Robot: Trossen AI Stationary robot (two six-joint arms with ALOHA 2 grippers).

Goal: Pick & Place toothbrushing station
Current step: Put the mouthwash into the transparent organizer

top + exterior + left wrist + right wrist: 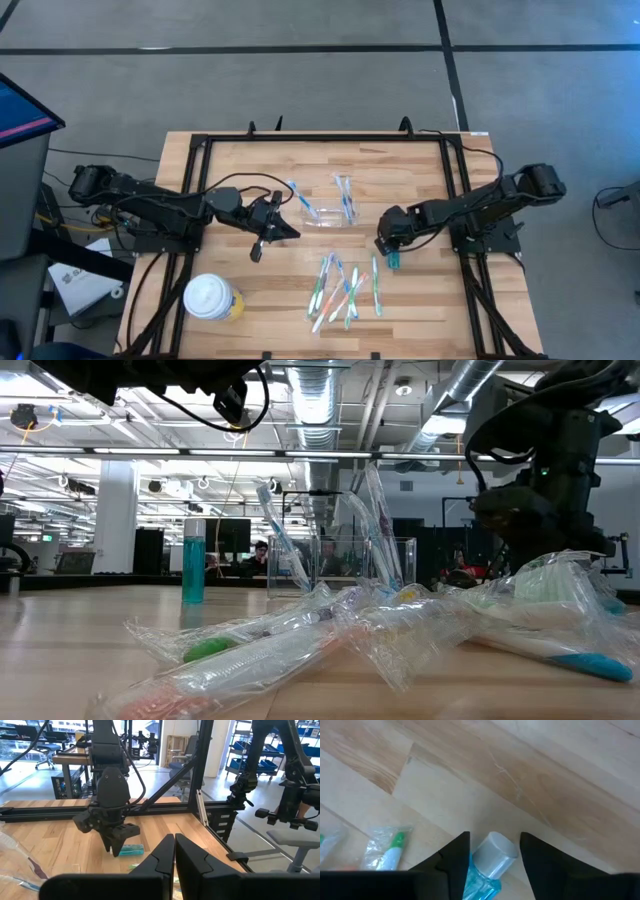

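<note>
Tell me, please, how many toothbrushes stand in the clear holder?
3: one toothbrush leans at one end of the clear holder, two more lean together at the other end; their wrapping may hide another.

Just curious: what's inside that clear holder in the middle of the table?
The clear holder has wrapped toothbrushes leaning in it, heads sticking out: one at its left end, two at its right. Glare and wrappers hide its floor, so anything smaller inside cannot be seen.

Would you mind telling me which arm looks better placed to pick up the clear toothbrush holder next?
Probably the left. The left gripper is shut and empty, close beside the clear toothbrush holder. The right gripper is open around a teal bottle, farther off.
</note>
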